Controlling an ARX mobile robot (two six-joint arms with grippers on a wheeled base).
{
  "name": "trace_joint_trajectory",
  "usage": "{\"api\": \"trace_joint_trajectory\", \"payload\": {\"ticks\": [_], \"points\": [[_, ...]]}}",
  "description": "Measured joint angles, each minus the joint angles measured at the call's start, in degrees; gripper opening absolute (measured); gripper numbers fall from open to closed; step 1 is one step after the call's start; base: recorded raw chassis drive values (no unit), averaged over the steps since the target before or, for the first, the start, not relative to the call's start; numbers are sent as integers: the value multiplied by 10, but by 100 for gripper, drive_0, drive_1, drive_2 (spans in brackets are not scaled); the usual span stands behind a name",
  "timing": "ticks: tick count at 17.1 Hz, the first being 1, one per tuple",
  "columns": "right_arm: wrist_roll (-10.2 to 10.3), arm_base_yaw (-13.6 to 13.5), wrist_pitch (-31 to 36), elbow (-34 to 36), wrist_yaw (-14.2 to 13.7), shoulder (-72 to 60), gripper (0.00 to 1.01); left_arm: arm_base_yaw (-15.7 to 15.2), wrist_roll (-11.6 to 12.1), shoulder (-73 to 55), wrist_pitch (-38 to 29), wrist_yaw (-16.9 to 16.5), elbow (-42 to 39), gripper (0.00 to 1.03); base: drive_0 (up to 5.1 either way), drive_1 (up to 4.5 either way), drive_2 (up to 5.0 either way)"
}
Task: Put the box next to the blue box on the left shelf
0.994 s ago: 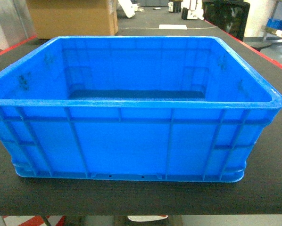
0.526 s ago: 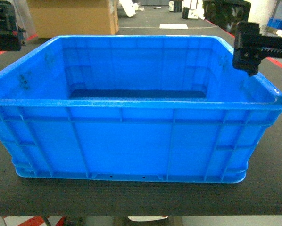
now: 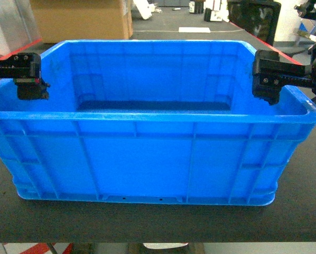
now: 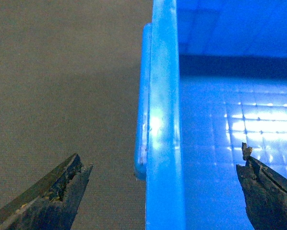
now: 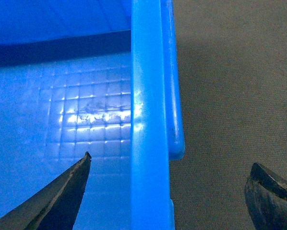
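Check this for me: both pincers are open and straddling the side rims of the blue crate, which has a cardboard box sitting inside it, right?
Not quite: the blue crate is empty, as the head view shows. The left pincer and right pincer are open, straddling its rims.

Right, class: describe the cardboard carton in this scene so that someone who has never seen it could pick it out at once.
Start at the big blue crate that fills the dark table in the head view. Look past its far left corner to the back of the table, where the cardboard carton stands. It is the only plain brown box there, unlike the ribbed blue plastic crate in front of it.
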State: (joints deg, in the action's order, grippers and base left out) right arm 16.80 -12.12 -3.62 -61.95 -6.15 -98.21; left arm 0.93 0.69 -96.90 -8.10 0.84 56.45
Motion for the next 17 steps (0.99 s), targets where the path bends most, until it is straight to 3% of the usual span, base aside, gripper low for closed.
{"api": "trace_joint_trajectory", "payload": {"ticks": [1,4,13,14,17], "points": [[1,-4,-5,0,-2,-1,98,0,3,-1,44,0,7,98,0,0,0],[1,-12,-15,-4,-2,-5,96,1,-4,-1,62,-17,11,95,0,0,0],[2,-17,-3,-8,-3,-9,21,11,-8,16,59,1,3,21,0,0,0],[-4,-17,-2,-8,-5,-9,12,11,-25,26,57,-4,-7,11,0,0,0],[-10,-17,9,4,-1,6,10,20,-44,60,50,8,-22,8,0,0,0]]}}
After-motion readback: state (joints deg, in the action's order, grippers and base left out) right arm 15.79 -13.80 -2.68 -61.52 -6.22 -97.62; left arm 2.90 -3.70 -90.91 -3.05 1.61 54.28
